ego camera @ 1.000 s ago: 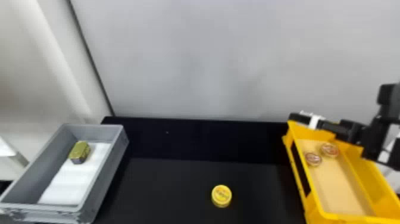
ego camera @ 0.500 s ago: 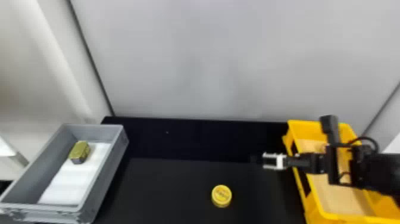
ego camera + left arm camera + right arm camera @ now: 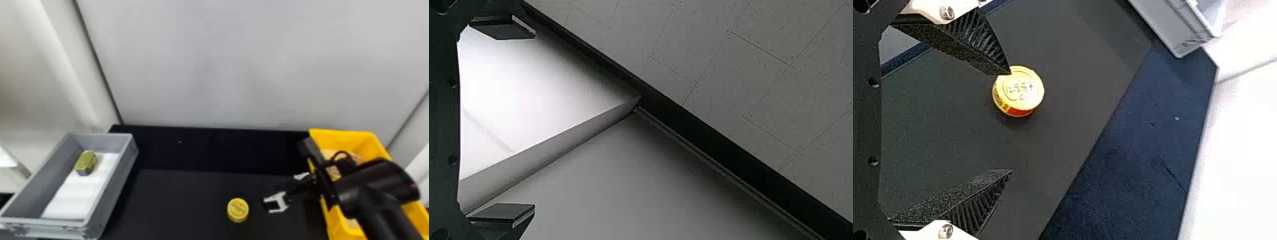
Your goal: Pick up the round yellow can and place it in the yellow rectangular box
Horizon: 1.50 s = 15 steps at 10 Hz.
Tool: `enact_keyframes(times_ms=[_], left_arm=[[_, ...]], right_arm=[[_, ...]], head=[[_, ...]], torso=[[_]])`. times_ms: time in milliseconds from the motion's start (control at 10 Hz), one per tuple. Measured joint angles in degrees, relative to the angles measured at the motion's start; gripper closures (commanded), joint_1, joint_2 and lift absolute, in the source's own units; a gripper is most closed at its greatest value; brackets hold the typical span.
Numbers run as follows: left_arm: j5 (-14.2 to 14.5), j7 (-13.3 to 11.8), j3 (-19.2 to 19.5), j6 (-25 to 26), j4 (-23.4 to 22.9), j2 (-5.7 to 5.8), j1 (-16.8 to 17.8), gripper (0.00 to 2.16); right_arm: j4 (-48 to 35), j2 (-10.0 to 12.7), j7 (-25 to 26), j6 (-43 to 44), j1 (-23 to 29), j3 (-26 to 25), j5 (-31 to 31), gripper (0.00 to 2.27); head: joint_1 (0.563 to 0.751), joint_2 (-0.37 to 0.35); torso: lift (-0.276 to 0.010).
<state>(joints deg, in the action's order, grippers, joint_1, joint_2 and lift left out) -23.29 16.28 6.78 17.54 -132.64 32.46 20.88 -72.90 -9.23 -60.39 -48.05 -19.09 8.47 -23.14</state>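
Note:
Just right of the round yellow can (image 3: 237,210) on the black table, my right gripper (image 3: 266,196) stands open in the head view. In the right wrist view the can (image 3: 1018,92) lies beyond the tip of one finger of my open right gripper (image 3: 1011,122), with nothing held. The yellow rectangular box (image 3: 344,135) is at the right, partly covered by my right arm. My left gripper (image 3: 534,122) is open in the left wrist view, away from the table, facing pale panels.
A grey box (image 3: 116,178) with a white liner and a small gold-green tin (image 3: 85,162) stands at the left. Partly hidden round tins (image 3: 333,172) lie in the yellow box. A pale wall (image 3: 239,63) rises behind the table (image 3: 178,198).
My right arm has swung from above the yellow box leftward and toward the front, bringing its gripper beside the can. The can and both boxes have kept their places.

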Motion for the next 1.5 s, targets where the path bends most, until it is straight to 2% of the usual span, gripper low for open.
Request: enact_keyframes(times_ms=[500,800,1500], left_arm=[[0.08,-0.44,-0.16,-0.51,0.19,0.09,0.07,0.06],[0.09,-0.56,-0.65,-0.58,0.39,0.09,0.61,0.06],[0.09,-0.55,-2.14,-0.57,1.05,-0.39,1.90,0.06]], right_arm=[[12.99,3.40,5.51,8.46,-3.02,3.61,4.06,0.07],[16.11,3.79,7.40,10.68,-4.23,5.61,5.71,0.07],[18.24,3.79,8.05,12.40,-5.25,8.71,7.49,0.07]], head=[[0.663,0.054],[0.663,0.054],[0.663,0.054]], torso=[[-0.010],[-0.010],[-0.010]])
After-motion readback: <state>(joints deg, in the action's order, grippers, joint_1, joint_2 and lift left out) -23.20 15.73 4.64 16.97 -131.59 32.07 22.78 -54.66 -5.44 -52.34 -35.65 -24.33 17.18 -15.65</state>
